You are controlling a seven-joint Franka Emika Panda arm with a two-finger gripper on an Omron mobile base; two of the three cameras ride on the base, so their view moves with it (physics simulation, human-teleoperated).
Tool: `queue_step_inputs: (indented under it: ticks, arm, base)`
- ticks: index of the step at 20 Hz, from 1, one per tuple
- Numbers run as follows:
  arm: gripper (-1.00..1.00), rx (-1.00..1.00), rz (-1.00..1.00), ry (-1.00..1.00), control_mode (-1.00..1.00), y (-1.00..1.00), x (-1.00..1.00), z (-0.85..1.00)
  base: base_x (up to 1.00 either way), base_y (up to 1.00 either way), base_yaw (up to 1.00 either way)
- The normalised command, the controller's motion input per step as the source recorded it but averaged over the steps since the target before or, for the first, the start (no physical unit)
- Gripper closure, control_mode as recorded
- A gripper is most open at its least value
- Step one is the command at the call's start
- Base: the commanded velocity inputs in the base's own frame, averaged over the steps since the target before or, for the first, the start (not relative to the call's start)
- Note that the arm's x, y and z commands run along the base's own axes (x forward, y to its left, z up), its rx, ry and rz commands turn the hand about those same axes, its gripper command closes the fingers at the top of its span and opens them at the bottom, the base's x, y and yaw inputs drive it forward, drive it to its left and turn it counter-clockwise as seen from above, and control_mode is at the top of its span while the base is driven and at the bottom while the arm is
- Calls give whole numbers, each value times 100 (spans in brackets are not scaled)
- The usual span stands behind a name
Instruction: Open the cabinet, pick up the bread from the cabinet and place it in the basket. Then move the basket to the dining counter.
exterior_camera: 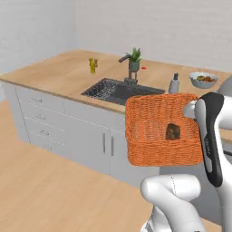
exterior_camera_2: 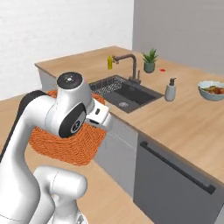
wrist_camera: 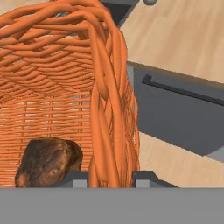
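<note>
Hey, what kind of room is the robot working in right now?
A kitchen, rendered in simulation: a light-wood dining counter with an inset sink and tap, grey drawers below, and a soap bottle beside a bowl of food.

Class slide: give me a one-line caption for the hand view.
The gripper clamps the wall of the orange basket, the bread inside, beside the dining counter.

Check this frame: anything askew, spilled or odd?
Nothing spilled or damaged. The basket is off the floor in front of the dining counter, with the jaws closed on its side wall. It hangs tilted, its opening turned toward the left base view, and the bread sits inside against the weave.
</note>
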Motion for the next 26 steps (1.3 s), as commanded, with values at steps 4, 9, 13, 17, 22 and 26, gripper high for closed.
queue_step_inputs:
  ticks: [4, 9, 13, 17, 22, 26]
  arm:
    - [100, 0, 0, 0, 100, 0, 0, 0]
    - [100, 0, 0, 0, 100, 0, 0, 0]
    - [100, 0, 0, 0, 100, 0, 0, 0]
    - [100, 0, 0, 0, 100, 0, 0, 0]
    - [100, 0, 0, 0, 100, 0, 0, 0]
    - [100, 0, 0, 0, 100, 0, 0, 0]
  base:
    - [4, -45, -80]
    - [48, -59, -62]
    - [97, -30, -25]
    - [54, -68, -2]
    - [64, -28, -19]
    - [-1, 0, -24]
